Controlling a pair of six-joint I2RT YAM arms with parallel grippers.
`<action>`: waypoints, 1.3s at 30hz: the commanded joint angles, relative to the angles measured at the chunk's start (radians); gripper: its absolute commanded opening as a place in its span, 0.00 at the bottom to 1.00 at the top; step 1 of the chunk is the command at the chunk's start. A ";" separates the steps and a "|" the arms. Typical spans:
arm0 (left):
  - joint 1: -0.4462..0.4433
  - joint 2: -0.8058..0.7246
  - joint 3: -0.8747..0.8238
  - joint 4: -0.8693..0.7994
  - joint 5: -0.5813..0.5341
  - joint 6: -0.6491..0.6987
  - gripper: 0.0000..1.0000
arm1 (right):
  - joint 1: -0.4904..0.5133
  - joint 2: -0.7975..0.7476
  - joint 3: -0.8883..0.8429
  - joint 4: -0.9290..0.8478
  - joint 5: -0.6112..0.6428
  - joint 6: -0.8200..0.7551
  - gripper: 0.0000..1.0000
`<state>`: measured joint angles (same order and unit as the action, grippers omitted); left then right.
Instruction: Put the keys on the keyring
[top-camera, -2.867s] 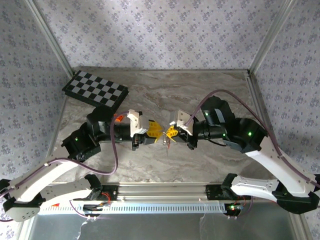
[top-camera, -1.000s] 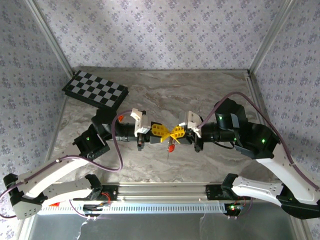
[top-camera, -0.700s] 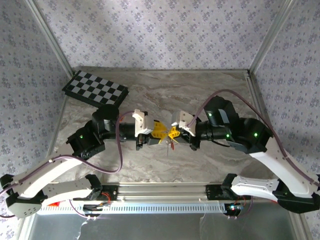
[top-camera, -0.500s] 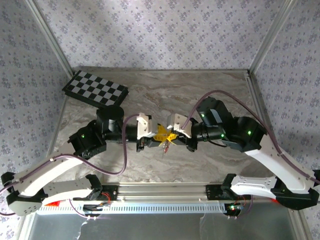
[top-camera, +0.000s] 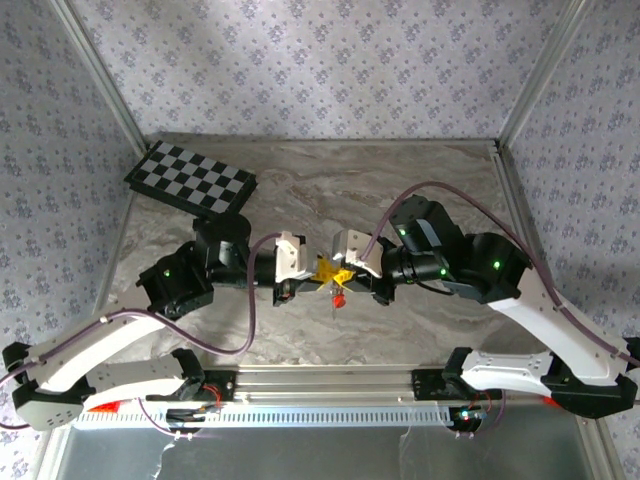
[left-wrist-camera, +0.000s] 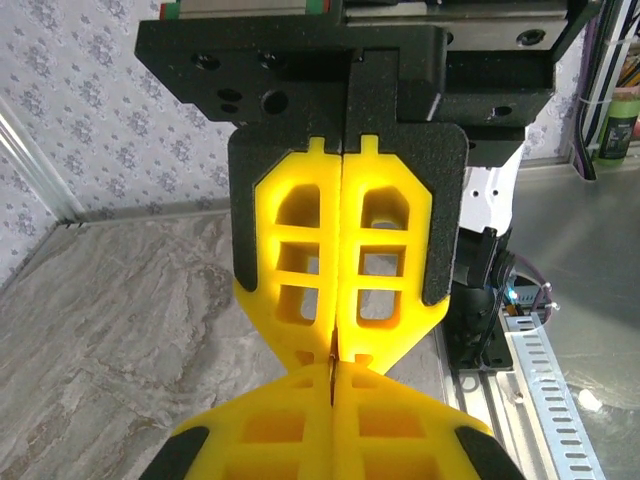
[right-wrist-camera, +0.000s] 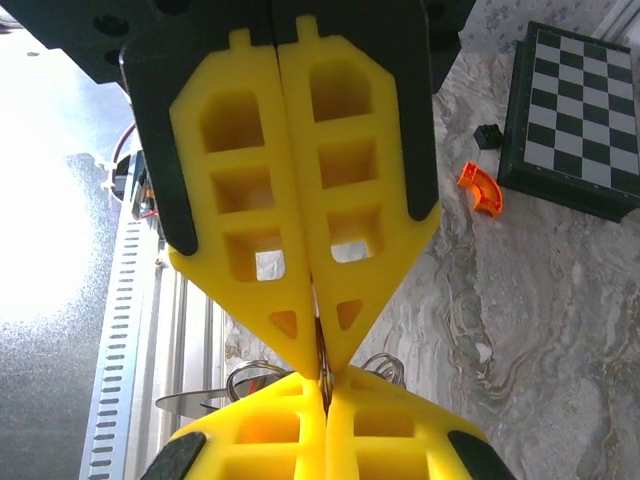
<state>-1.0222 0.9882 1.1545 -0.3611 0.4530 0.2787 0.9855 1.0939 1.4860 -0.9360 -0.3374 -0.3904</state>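
Above the middle of the marble table (top-camera: 400, 190), in the top view, the left gripper (top-camera: 322, 268) and the right gripper (top-camera: 343, 272) are meeting tip to tip, both lifted off the surface. Their yellow fingers are pressing together into one small cluster, and neither pair is showing any gap. A key (top-camera: 339, 298) with a red head is hanging just below the point where the tips meet; its metal part is too small to make out. A chessboard (top-camera: 190, 178) is lying at the far left corner, right beside the left arm in this view.

In the left wrist view, the right gripper is reaching up from the bottom edge with its jaws fully closed. The left gripper is pointing down at it, its jaws closed flat against each other too. A thin sliver of metal (left-wrist-camera: 330, 352) is sitting in the seam where the two sets of tips are touching; which object it belongs to cannot be told.

In the right wrist view, the right gripper (right-wrist-camera: 325, 395) is clamping the keyring (right-wrist-camera: 385, 362), whose silvery loops are sticking out on both sides of its tips. The left gripper (right-wrist-camera: 320, 355) is pointing up at that same spot, jaws closed. An orange curved piece (right-wrist-camera: 480, 188) and a small black piece (right-wrist-camera: 487, 135) are lying on the table beside the chessboard.
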 joint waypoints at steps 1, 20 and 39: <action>-0.004 -0.044 -0.004 0.090 0.005 -0.027 0.00 | 0.010 -0.035 0.014 0.037 -0.036 -0.003 0.07; -0.004 -0.074 -0.058 0.360 0.151 -0.194 0.00 | 0.010 -0.168 -0.104 0.264 -0.111 0.122 0.33; -0.005 -0.071 -0.054 0.364 0.130 -0.194 0.00 | 0.010 -0.155 -0.103 0.241 -0.029 0.093 0.00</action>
<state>-1.0229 0.9298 1.0832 -0.0490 0.5842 0.0845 0.9909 0.9363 1.3823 -0.6838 -0.4160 -0.2817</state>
